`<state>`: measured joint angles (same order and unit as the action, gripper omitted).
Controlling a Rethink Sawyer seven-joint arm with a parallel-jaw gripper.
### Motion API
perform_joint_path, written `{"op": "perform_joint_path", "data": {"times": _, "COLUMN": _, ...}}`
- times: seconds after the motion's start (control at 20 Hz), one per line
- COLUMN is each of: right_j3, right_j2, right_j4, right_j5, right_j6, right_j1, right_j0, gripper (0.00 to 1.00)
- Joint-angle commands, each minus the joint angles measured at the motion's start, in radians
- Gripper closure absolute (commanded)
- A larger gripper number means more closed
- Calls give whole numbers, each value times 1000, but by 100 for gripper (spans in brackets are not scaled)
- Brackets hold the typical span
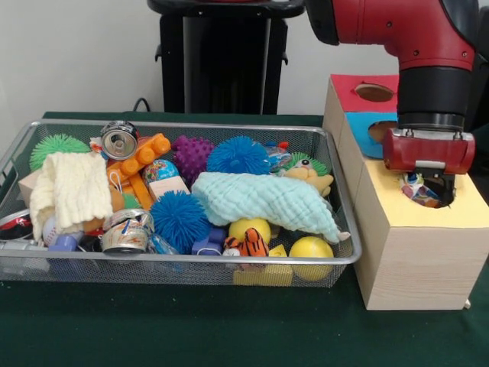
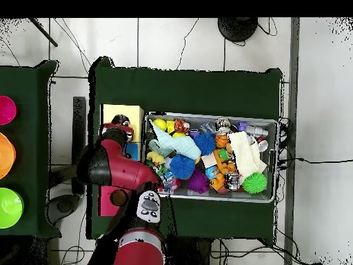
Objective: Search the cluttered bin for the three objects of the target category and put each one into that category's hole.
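My gripper (image 1: 428, 187) hangs over the hole in the yellow top (image 1: 467, 208) of the pale wooden box. It is letting go of a crumpled polka-dot wrapper (image 1: 417, 189), which sits right at the hole's mouth and hides most of the hole. In the overhead view the gripper (image 2: 118, 129) is at the edge of the yellow top (image 2: 123, 112). The wire-mesh bin (image 1: 191, 261) stands left of the box. Two more polka-dot wrappers lie in it: one (image 1: 160, 170) by the orange block, one (image 1: 278, 157) near the far rim.
Behind the yellow box stand a blue-topped box (image 1: 365, 122) and a red-topped box (image 1: 348, 92), each with a hole. The bin holds spiky balls (image 1: 180, 218), dented cans (image 1: 119, 140), a cream cloth (image 1: 72, 187), a mint cloth (image 1: 263, 200) and yellow balls (image 1: 311, 249).
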<state>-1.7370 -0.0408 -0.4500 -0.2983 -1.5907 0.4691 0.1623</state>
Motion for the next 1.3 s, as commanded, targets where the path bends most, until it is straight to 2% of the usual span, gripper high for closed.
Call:
{"op": "perform_joint_path", "data": {"times": 0.05, "right_j3": -139, "right_j2": -177, "right_j4": -56, "right_j5": 424, "right_j6": -138, "right_j1": 33, "right_j0": 107, "gripper": 0}}
{"op": "perform_joint_path", "data": {"times": 0.1, "right_j3": -120, "right_j2": -214, "right_j4": -58, "right_j5": 450, "right_j6": -134, "right_j1": 25, "right_j0": 134, "gripper": 0}}
{"op": "perform_joint_path", "data": {"times": 0.25, "right_j3": -99, "right_j2": -233, "right_j4": -30, "right_j5": 483, "right_j6": -138, "right_j1": 31, "right_j0": 141, "gripper": 0}}
{"op": "perform_joint_path", "data": {"times": 0.3, "right_j3": -92, "right_j2": -239, "right_j4": -21, "right_j5": 494, "right_j6": -140, "right_j1": 33, "right_j0": 143, "gripper": 100}}
{"op": "perform_joint_path", "data": {"times": 0.45, "right_j3": -56, "right_j2": -260, "right_j4": 4, "right_j5": 540, "right_j6": -140, "right_j1": 41, "right_j0": 152, "gripper": 100}}
{"op": "perform_joint_path", "data": {"times": 0.85, "right_j3": -21, "right_j2": -283, "right_j4": 47, "right_j5": 674, "right_j6": -141, "right_j1": 87, "right_j0": 154, "gripper": 100}}
{"op": "perform_joint_path", "data": {"times": 1.3, "right_j3": 29, "right_j2": -318, "right_j4": 95, "right_j5": 759, "right_j6": -146, "right_j1": 116, "right_j0": 160, "gripper": 100}}
